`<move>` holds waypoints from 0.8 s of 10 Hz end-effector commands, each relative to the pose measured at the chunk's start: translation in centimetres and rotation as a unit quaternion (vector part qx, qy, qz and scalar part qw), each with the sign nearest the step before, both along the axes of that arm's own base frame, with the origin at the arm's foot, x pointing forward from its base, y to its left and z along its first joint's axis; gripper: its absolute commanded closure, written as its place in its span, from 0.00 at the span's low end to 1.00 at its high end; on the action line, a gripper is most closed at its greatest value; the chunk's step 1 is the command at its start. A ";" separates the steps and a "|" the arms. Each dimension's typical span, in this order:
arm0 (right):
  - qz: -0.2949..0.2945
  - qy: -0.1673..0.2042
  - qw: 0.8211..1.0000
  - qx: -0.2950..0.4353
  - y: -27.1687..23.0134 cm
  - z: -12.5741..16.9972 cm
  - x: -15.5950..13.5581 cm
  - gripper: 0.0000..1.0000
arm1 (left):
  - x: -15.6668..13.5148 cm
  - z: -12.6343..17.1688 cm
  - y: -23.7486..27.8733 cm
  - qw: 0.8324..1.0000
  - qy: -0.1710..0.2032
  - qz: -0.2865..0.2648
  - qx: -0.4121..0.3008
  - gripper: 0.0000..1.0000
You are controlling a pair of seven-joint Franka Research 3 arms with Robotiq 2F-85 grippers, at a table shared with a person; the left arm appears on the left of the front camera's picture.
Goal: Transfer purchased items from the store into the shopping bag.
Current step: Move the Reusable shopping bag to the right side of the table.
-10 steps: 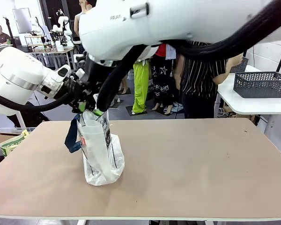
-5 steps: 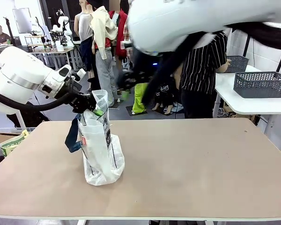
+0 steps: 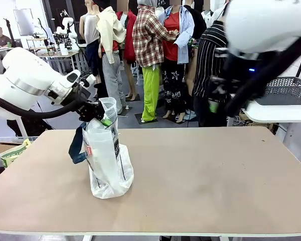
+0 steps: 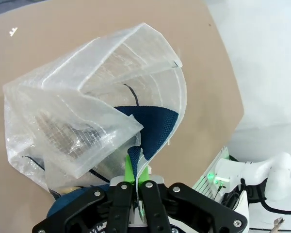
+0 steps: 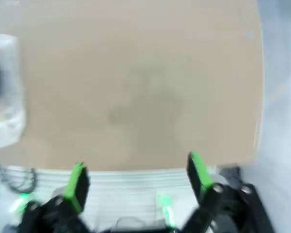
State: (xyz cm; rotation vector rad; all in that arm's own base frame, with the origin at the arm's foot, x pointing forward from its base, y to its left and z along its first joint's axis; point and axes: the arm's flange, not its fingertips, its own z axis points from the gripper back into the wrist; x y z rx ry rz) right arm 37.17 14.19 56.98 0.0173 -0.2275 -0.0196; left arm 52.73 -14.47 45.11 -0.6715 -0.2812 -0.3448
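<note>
- Since a second ago, the right arm has swung from over the bag at the table's 9 o'clock side to the 2 o'clock corner; its right gripper [image 5: 138, 177] now hangs blurred over the tan tabletop [image 3: 205, 175], green pads spread wide, holding nothing.
- Left gripper [image 4: 134, 180] stays pinched on the rim of the translucent white plastic shopping bag with navy-blue handle strip [image 3: 107, 160], holding its mouth up.
- Bag stands upright, unmoved.
- Dark grey lattice plastic basket [image 3: 286, 90] sits on a white side table [image 3: 271, 111] at 2 o'clock, partly hidden by the right arm.
- A person in a striped top [image 3: 210, 60] stands beyond the far edge.
</note>
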 end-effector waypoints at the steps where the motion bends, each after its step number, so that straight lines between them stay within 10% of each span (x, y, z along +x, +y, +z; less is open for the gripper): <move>1: -0.119 0.055 0.991 -0.023 -2.6 -2.1 -0.7 0.00 | 0.3 -0.8 -0.8 0.999 0.020 -0.019 0.041 1.00; 4: -0.221 0.040 0.974 -0.016 -6.1 -6.1 0.1 0.00 | 0.5 -1.0 -1.3 0.998 0.023 -0.024 0.058 1.00; 8: -0.148 0.049 0.988 -0.017 -6.2 -3.8 -0.7 0.00 | -0.3 2.7 -2.2 0.996 -0.030 -0.022 0.075 1.00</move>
